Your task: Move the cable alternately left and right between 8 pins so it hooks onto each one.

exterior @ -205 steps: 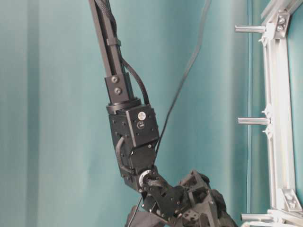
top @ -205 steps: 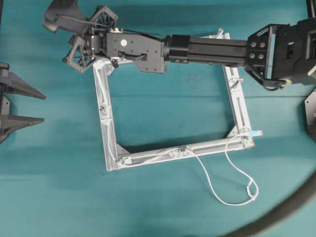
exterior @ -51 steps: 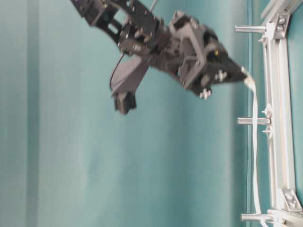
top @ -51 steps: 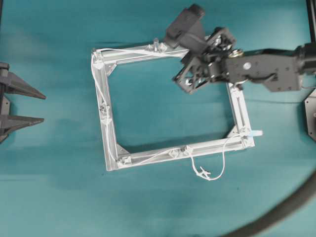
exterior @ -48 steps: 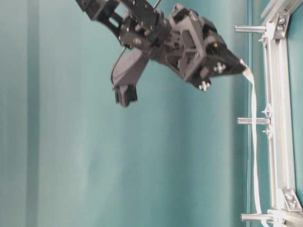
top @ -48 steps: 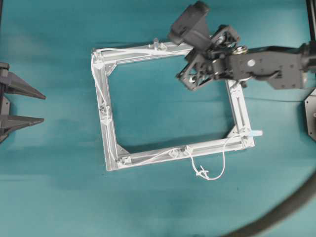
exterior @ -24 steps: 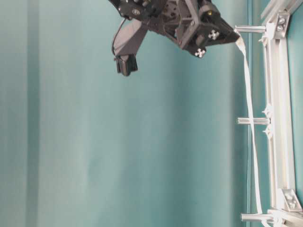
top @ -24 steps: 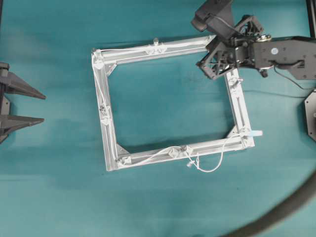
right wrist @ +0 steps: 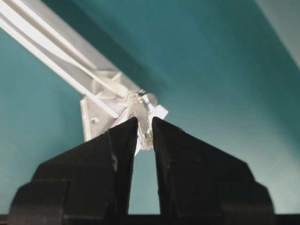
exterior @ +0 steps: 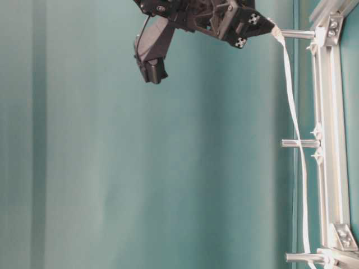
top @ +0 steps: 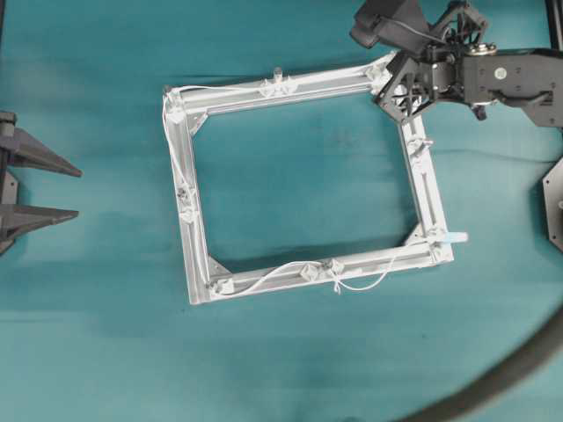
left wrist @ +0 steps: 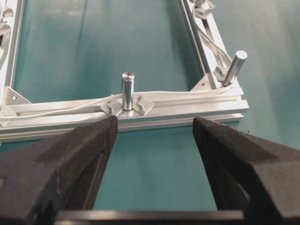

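Note:
The silver frame [top: 198, 255] lies flat on the teal table. The white cable [top: 180, 158] leaves a light-blue plug [top: 456, 236] at the frame's lower right corner. It then follows the bottom bar, the left bar and the top bar past upright pins [top: 278, 74]. My right gripper [top: 387, 88] hovers at the top right corner, shut on the cable's clear end piece [right wrist: 144, 123]. From the side, the cable [exterior: 294, 123] rises from the frame to that gripper [exterior: 270, 29] beside a pin [exterior: 297, 33]. My left gripper [top: 79, 192] waits open at the left edge, facing a pin [left wrist: 127, 89].
A thick dark hose [top: 501, 378] curves across the lower right corner. A dark robot base part [top: 554, 202] sits at the right edge. A small slack loop of cable [top: 365, 283] lies just below the bottom bar.
My right gripper has carried the cable end rightwards along the top bar to the top right corner. The slack loop below the bottom bar has shrunk. The left gripper has not moved.

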### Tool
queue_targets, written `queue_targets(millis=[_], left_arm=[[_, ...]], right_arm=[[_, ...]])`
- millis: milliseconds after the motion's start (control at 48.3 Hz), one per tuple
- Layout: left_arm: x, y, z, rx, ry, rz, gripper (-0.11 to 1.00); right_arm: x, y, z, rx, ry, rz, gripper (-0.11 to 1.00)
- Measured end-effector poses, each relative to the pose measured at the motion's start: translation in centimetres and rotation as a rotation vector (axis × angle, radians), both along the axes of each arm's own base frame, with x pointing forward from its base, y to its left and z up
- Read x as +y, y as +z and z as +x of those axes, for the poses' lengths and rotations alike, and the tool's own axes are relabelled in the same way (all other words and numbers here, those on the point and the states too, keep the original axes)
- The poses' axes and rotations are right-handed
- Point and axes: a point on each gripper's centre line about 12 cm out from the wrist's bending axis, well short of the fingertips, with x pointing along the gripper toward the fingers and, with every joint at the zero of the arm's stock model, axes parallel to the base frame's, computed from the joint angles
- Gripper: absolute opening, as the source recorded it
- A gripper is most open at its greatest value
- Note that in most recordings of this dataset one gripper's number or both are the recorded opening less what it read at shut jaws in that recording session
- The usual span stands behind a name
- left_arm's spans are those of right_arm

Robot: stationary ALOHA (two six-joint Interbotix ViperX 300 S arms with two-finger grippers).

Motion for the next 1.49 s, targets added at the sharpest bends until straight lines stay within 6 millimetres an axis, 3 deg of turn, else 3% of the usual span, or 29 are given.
queue_targets(millis=[166,497,1036,1492], left_arm=[[0.0,-0.1,0.0,0.002,0.001,-0.001,0.75],[0.0,-0.1,0.0,0.002,0.000,0.000,0.75],[0.0,0.0,0.0,0.000,0.001,-0.003,0.75],[0.0,-0.1,0.0,0.002,0.000,0.000,0.75]], right_arm=[[-0.9,0.6,-0.5,0.019,0.012,-0.065,0.14],[-1.6,-0.4,-1.4,0.038,0.033,-0.113,0.14],[-0.8,-3.3,-2.8,-0.003,0.086,-0.039,0.14],[0.0,-4.0,-2.5,-0.132,0.018,0.054,0.14]])
